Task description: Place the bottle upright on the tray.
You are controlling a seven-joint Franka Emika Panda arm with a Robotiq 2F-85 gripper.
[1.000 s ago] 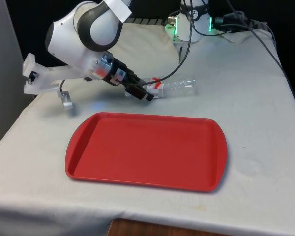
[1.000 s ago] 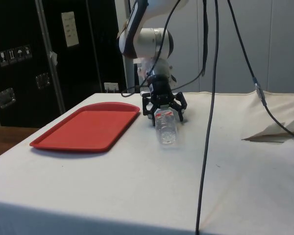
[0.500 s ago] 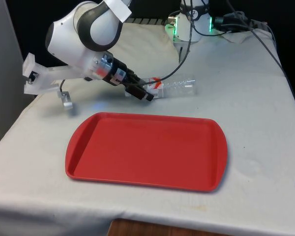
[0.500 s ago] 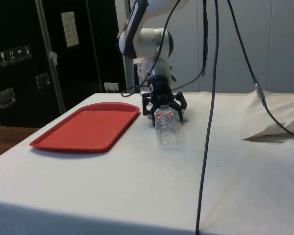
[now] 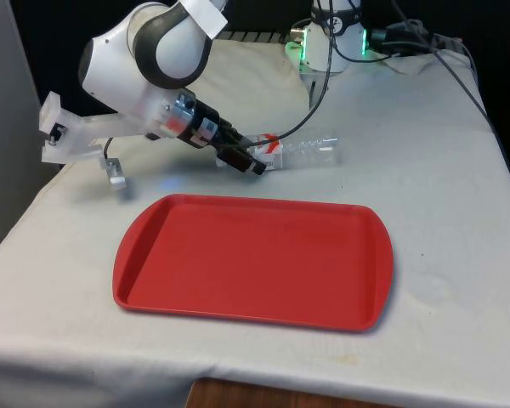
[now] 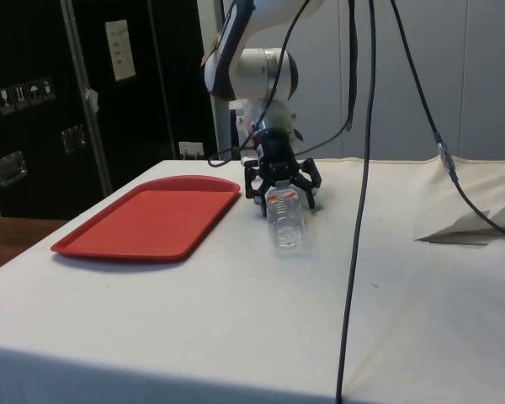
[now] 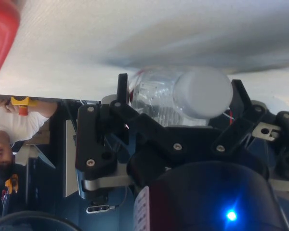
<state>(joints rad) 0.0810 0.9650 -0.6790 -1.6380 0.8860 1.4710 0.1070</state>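
A clear plastic water bottle (image 5: 308,151) lies on its side on the white-clothed worktop (image 5: 442,195), just beyond the far long edge of the red tray (image 5: 255,261) and apart from it. Its white cap end points toward the arm, and a red-and-white label (image 5: 270,148) wraps the part nearest the cap. In the side view the bottle (image 6: 284,220) rests flat on the cloth, its base toward that camera, with the tray (image 6: 151,219) well to one side.

The black end effector (image 5: 257,161) is low over the worktop at the bottle's cap end. In the side view the end effector (image 6: 282,187) stands with its two fingers spread apart, one on either side of the bottle's neck. The wrist view shows the same: the fingers (image 7: 120,103) sit wide of the bottle (image 7: 156,96), and the white cap (image 7: 203,92) is between them with a gap at each side, so nothing is gripped. A corner of the tray (image 7: 2,33) shows in the wrist view, and a person in a white shirt (image 7: 9,127) appears past the worktop's edge.

Black cables (image 5: 467,76) trail across the far part of the cloth.
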